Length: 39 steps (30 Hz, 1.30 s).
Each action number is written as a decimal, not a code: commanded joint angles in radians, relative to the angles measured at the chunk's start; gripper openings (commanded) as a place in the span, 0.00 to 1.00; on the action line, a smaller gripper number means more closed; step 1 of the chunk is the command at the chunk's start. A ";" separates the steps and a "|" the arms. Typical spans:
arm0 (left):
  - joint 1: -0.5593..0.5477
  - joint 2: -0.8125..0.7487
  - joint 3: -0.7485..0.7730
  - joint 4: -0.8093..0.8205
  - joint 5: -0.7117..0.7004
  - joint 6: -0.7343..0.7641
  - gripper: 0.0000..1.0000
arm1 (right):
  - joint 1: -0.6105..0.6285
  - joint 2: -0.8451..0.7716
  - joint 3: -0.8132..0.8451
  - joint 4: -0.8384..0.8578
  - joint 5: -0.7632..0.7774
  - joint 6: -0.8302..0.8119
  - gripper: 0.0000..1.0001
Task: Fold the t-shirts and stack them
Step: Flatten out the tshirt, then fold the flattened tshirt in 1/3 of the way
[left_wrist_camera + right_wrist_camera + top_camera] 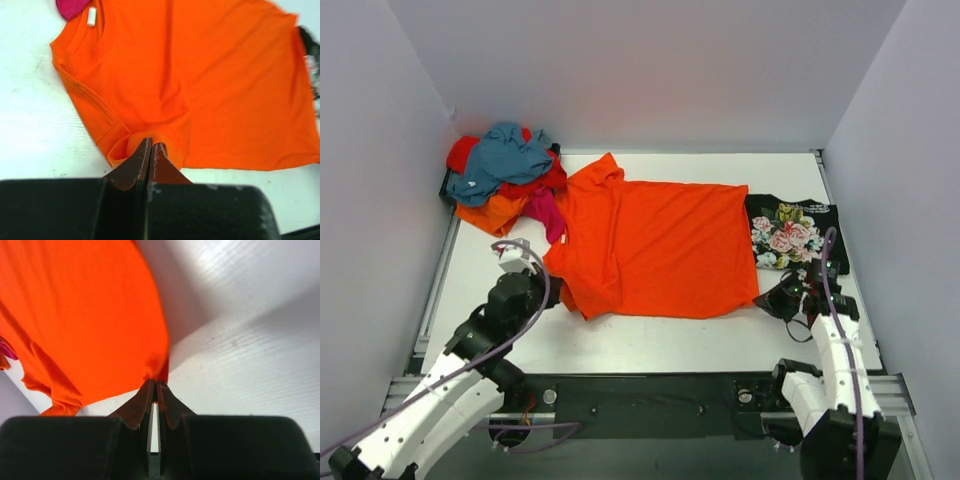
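Observation:
A bright orange t-shirt point(655, 245) lies spread in the middle of the white table. My left gripper point(556, 292) is shut on the shirt's near left sleeve edge; in the left wrist view point(151, 144) the cloth point(200, 85) bunches round the tips. My right gripper point(772, 297) is shut on the shirt's near right hem corner, seen in the right wrist view point(156, 382) with the cloth point(85, 315) lifted off the table. A folded black floral t-shirt point(792, 235) lies at the right.
A heap of teal, red, orange and magenta shirts point(505, 175) sits at the back left corner. Grey walls close in the table on three sides. The table's near edge point(650, 370) runs in front of the arm bases.

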 commanded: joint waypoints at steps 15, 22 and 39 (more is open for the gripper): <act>0.053 0.562 0.275 0.320 -0.141 0.194 0.00 | 0.141 0.551 0.376 0.155 0.186 -0.001 0.00; 0.134 0.745 0.381 0.378 -0.058 0.219 0.00 | 0.138 0.637 0.466 0.169 0.206 0.005 0.00; 0.170 1.058 0.645 0.371 0.019 0.328 0.00 | 0.112 0.734 0.519 0.204 0.191 -0.010 0.00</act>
